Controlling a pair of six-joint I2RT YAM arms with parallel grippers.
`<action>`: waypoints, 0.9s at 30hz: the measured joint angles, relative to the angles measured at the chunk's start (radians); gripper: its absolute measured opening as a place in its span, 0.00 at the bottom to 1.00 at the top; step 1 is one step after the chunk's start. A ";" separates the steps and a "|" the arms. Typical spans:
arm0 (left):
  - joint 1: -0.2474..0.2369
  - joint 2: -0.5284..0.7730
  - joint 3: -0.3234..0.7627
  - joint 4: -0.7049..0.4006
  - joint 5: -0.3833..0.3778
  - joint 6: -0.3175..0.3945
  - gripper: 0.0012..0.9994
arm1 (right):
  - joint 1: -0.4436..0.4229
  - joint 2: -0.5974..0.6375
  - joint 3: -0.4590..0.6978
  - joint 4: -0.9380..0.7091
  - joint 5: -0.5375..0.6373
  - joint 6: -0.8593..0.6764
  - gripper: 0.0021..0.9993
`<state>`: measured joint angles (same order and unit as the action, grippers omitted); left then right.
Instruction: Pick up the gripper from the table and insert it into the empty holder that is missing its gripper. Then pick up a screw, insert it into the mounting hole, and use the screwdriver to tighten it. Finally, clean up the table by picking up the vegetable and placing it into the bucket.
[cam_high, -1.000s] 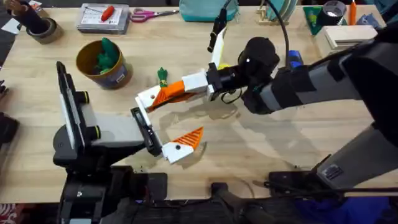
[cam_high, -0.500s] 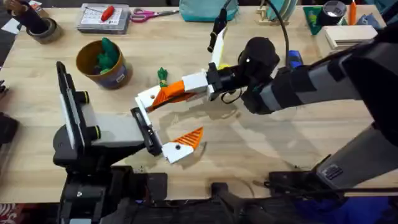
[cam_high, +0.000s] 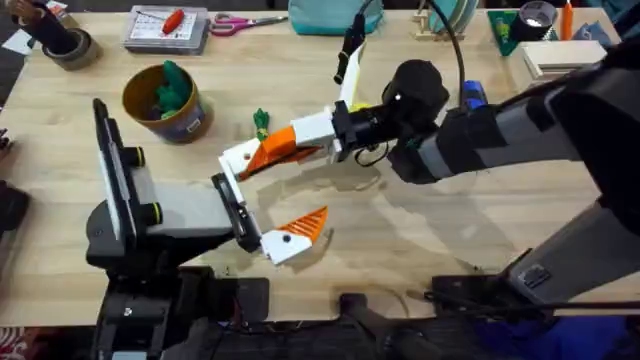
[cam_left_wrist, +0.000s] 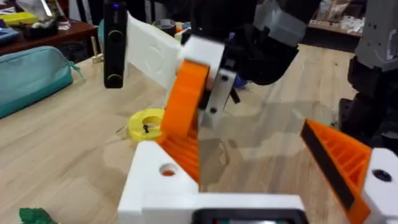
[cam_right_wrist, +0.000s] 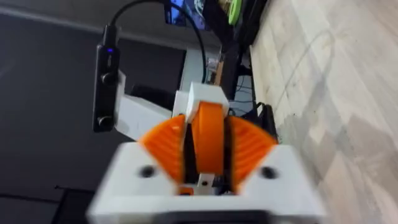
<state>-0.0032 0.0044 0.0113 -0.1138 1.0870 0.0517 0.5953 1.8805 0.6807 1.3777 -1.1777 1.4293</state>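
Two grippers meeting over the middle of the pale wooden table (cam_high: 430, 215). Right gripper (cam_high: 290, 143), reaching in from the right: clamped tight on the small loose orange ribbed plastic finger (cam_right_wrist: 210, 143), with its own orange pads (cam_right_wrist: 165, 144) pressed against both sides of it. Holds that loose finger up off the table, tilted, against the bare white holder (cam_left_wrist: 163, 180) of the left gripper (cam_high: 282, 188) (touching or just short of seated: cannot tell). Left gripper: spread wide, with nothing clamped between its jaws. On one side, the bare white holder with a round mounting hole; on the other, a white holder already carrying its orange ribbed pad (cam_left_wrist: 339, 155).

Beyond the two grippers, just beside the right one: small green knobbly toy vegetable (cam_high: 261, 122), lying on the table, apart from everything else. Farther to the left of it: round yellow-gold tin bucket (cam_high: 185, 122), upright, with something green (cam_high: 172, 85) poking out of its top. Well off to the right, behind the right arm: fat blue cylindrical screwdriver (cam_high: 472, 96), mostly hidden by the arm. Close by the right wrist: flat yellow ring (cam_left_wrist: 146, 122), lying on the wood. Along the far edge: clear plastic box (cam_high: 167, 27) with a red item inside, pink-handled scissors (cam_high: 235, 22), teal pouch (cam_high: 330, 15).
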 joint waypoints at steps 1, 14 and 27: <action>0.000 0.000 0.000 -0.001 0.004 0.000 0.99 | 0.000 0.000 0.000 0.000 0.003 -0.002 0.46; -0.001 0.000 0.000 -0.002 0.017 0.000 0.99 | 0.000 0.000 0.000 -0.001 0.011 -0.005 1.00; -0.001 0.000 0.000 -0.002 0.017 0.000 0.99 | -0.050 0.000 0.000 -0.001 -0.029 -0.001 1.00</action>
<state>-0.0040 0.0044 0.0113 -0.1162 1.1038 0.0517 0.5450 1.8805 0.6811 1.3766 -1.2067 1.4281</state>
